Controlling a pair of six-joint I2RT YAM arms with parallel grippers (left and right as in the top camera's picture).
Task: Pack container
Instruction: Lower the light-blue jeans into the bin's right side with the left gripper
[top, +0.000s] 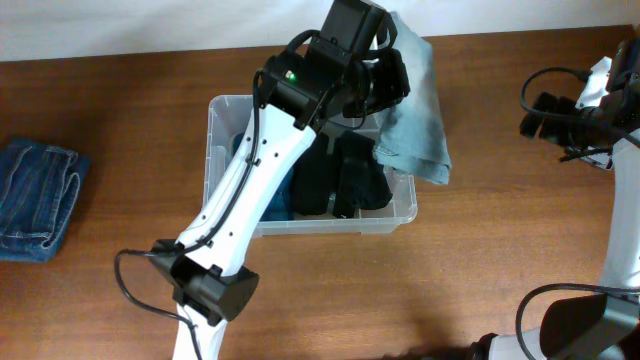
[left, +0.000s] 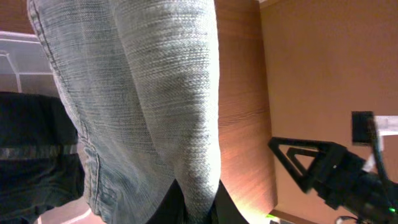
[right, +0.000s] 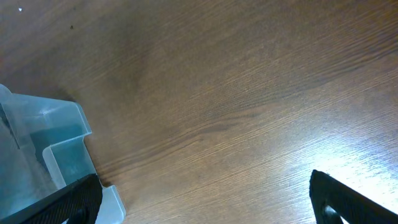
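Observation:
The clear plastic container (top: 228, 106) stands mid-table with dark folded clothes (top: 345, 180) inside. My left gripper (top: 385, 75) is above its back right corner, shut on light grey-blue jeans (top: 415, 110) that hang over the container's right rim. In the left wrist view the jeans (left: 155, 93) fill the left-centre of the frame, pinched between my fingers (left: 198, 208). My right gripper (top: 540, 115) is open and empty at the table's right side; its fingertips (right: 205, 199) frame bare wood, with the container's corner (right: 62, 143) at the left.
A folded pair of darker blue jeans (top: 38, 200) lies at the table's left edge. The right arm's base and cables (top: 580, 320) sit at the front right.

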